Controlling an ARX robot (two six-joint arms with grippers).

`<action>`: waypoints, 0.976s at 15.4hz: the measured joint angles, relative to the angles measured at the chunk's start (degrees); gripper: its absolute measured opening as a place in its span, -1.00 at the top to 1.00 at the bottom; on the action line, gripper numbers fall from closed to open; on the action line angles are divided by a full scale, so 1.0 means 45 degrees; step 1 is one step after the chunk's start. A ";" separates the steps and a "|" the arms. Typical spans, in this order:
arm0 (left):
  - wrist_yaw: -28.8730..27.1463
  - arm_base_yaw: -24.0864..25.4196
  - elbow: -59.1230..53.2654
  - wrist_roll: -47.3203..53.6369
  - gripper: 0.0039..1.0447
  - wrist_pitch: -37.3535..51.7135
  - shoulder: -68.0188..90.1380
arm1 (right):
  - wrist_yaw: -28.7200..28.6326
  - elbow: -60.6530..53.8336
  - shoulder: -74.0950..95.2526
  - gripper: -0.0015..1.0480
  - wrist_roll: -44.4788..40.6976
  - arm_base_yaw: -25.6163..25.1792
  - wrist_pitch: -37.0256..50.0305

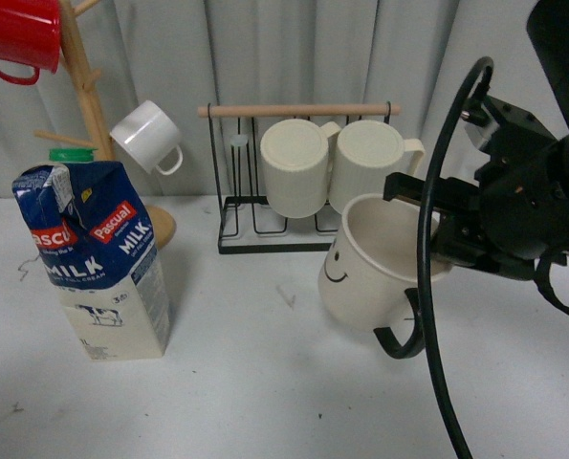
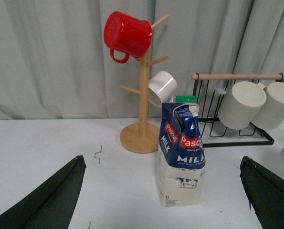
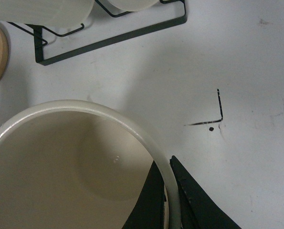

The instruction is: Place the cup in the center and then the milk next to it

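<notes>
The cup (image 1: 361,273), a wide cream mug with a black smiley and black handle (image 1: 404,337), hangs tilted right of the table's middle. My right gripper (image 1: 439,239) is shut on its rim. In the right wrist view the cup (image 3: 70,167) fills the lower left, and one of the fingers (image 3: 192,200) lies outside the rim while the other is inside. A black corner mark (image 3: 217,117) of the center (image 1: 308,349) shows beside it. The milk (image 1: 98,258) stands upright at the left. My left gripper (image 2: 162,161) is open, facing the milk (image 2: 180,157) from a distance.
A wooden mug tree (image 1: 88,86) at the back left holds a red mug (image 1: 16,33) and a small white mug (image 1: 145,137). A black wire rack (image 1: 265,225) behind the cup carries two ribbed cream mugs (image 1: 298,164). A grey curtain closes off the back.
</notes>
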 joint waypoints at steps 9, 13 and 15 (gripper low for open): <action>0.0000 0.0000 0.0000 0.0000 -0.88 -0.0005 0.0000 | 0.1962 0.3123 0.2807 0.94 0.0277 0.1899 -0.2249; 0.0000 0.0000 0.0000 0.0000 -0.88 0.0000 0.0000 | 0.2346 0.3351 0.3075 0.94 0.0262 0.1632 -0.2516; 0.0000 0.0000 0.0000 0.0000 -0.88 -0.0005 0.0000 | 0.2244 0.3424 0.3327 0.94 0.0267 0.1540 -0.2633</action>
